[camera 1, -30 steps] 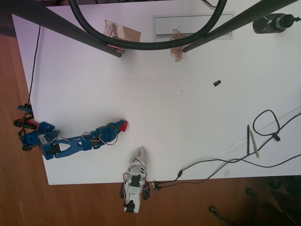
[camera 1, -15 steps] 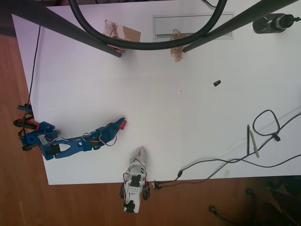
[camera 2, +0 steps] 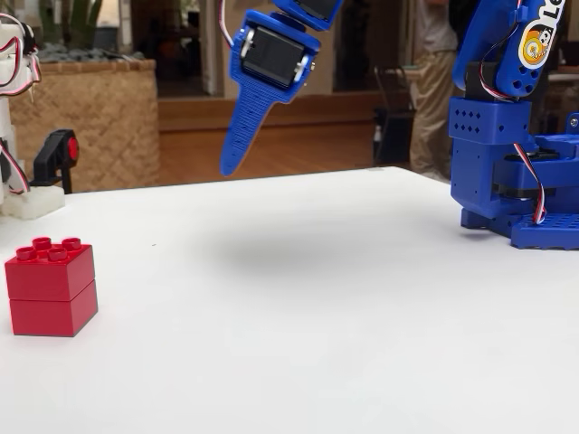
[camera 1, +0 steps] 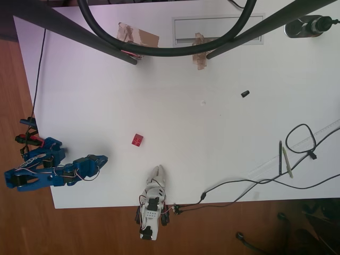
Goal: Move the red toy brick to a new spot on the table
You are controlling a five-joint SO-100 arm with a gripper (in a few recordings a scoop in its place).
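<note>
Red toy brick [camera 1: 138, 139] is seen sitting flat on the white tabletop [camera 1: 186, 159], studs up, touched by nothing. In the fixed view the brick [camera 2: 51, 286] is seen as two red layers stacked, resting on the tabletop [camera 2: 317, 344].

Blue gripper [camera 1: 101, 159] is located well apart from the brick, to its lower left in the overhead view, near the tabletop's left edge. In the fixed view the gripper [camera 2: 237, 149] is seen raised above the tabletop, tip pointed down, a soft shadow under it. Nothing is held. Whether the fingers are open or closed cannot be told from either view.

Small black cylindrical piece [camera 1: 245, 94] lies well apart from the brick, to its upper right in the overhead view. A pen [camera 1: 280, 157] lies far right of the brick.
</note>
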